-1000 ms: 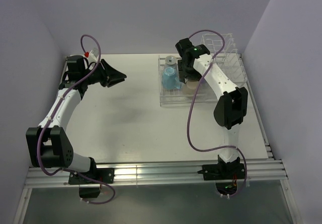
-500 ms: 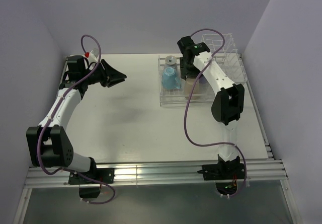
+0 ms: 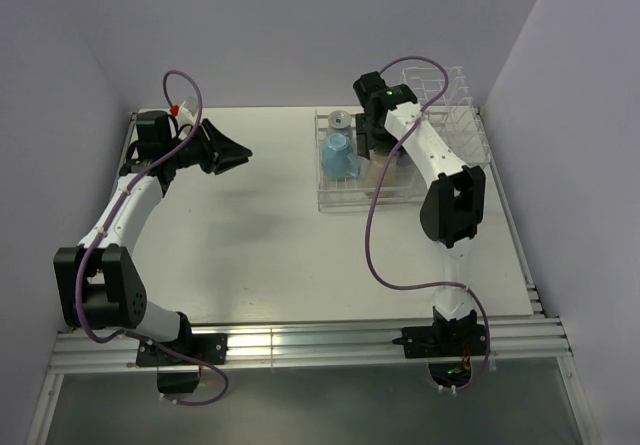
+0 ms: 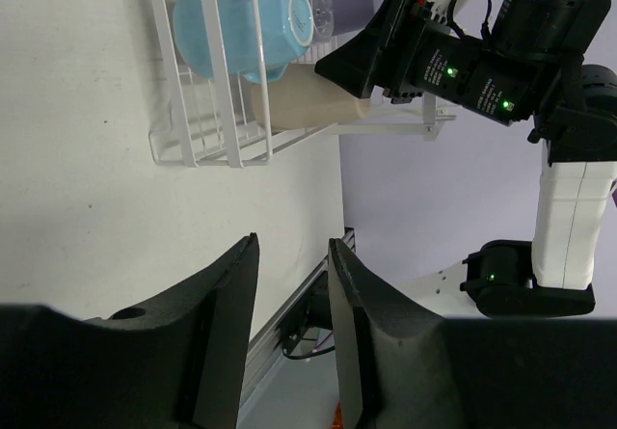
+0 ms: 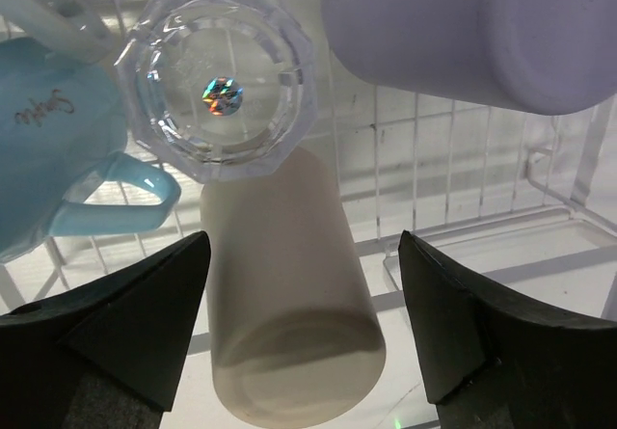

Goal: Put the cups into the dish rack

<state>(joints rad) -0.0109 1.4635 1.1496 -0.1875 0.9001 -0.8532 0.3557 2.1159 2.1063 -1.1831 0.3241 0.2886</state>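
The white wire dish rack (image 3: 352, 203) stands at the back right of the table. In the right wrist view, my right gripper (image 5: 304, 243) is open above the rack's grid (image 5: 439, 149). A tan cup (image 5: 289, 304) lies between its fingers without touching them, base end towards the camera. A clear glass (image 5: 217, 92), a lavender tumbler (image 5: 482, 34) and a light blue mug (image 5: 48, 159) sit just beyond it. From above, the blue mug (image 3: 338, 153) and another glass (image 3: 341, 120) show in the rack. My left gripper (image 3: 235, 153) is slightly open, empty and far left.
The left wrist view (image 4: 292, 246) looks across the table at the rack (image 4: 207, 111), the blue mug (image 4: 241, 24), the tan cup (image 4: 308, 101) and the right gripper (image 4: 386, 53). Tall upright dividers (image 3: 450, 95) fill the rack's right side. Walls close the back and sides.
The right arm's elbow has shifted slightly back, and its gripper has stayed over the rack. The left arm has not moved.
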